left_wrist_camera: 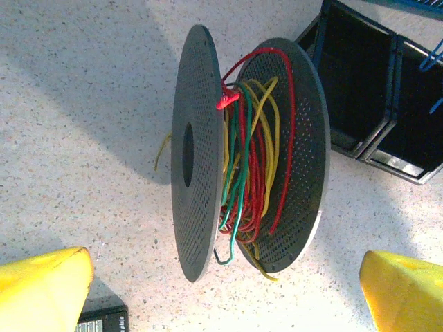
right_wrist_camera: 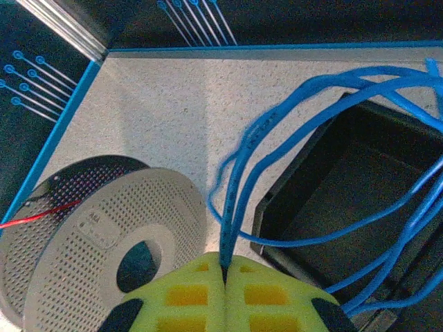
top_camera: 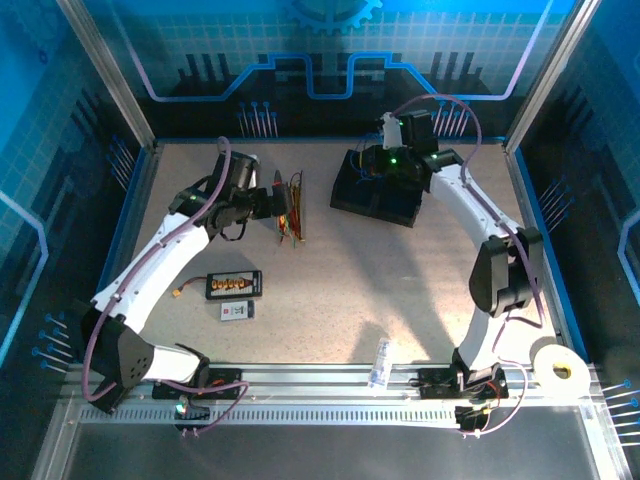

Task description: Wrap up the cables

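Several thin cables [left_wrist_camera: 252, 159], red, green and yellow, sit in loose tangled loops between the perforated discs of a dark spool [left_wrist_camera: 194, 159] standing on edge on the table [left_wrist_camera: 83, 138]. The left gripper [left_wrist_camera: 225, 294] gapes wide before it. The right gripper [right_wrist_camera: 225, 273] pinches a looping blue cable [right_wrist_camera: 311, 117] above a black bin [right_wrist_camera: 346, 207].
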Controlling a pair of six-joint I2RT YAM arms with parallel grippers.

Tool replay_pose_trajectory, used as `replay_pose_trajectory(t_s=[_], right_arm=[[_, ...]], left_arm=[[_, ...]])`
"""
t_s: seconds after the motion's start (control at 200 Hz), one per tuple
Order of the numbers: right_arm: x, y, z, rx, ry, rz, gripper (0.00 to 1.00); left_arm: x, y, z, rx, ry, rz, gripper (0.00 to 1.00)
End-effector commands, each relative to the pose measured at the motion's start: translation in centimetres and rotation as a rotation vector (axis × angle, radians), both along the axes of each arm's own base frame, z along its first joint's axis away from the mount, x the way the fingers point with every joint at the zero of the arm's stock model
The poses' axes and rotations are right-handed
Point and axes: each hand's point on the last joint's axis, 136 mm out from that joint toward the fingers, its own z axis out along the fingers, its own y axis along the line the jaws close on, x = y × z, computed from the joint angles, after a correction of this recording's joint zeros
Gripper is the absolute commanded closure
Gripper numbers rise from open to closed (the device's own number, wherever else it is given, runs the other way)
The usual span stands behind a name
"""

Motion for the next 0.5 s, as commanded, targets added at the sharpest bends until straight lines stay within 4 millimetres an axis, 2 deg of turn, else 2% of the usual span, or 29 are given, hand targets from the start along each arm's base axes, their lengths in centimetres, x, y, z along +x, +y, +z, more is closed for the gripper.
replay_pose_trajectory(t_s=[0.0, 0.205, 0.495], right_arm=[[-1.8, 0.4, 3.4, 0.104, -0.049, 0.048, 1.00], [-6.0, -0.6, 5.4, 0.217, -0.057, 0.088, 1.00], [-13.3, -2.4, 6.6, 0.312, -0.058, 0.127, 1.00]], left_arm=[[-0.6, 0.9, 1.8, -0.011, -0.050, 0.027, 0.00], [-1.1, 1.0, 3.2, -0.030, -0.089, 0.018, 0.01], [-3.3, 0.0, 7.2, -0.094, -0.179, -0.068, 0.00]])
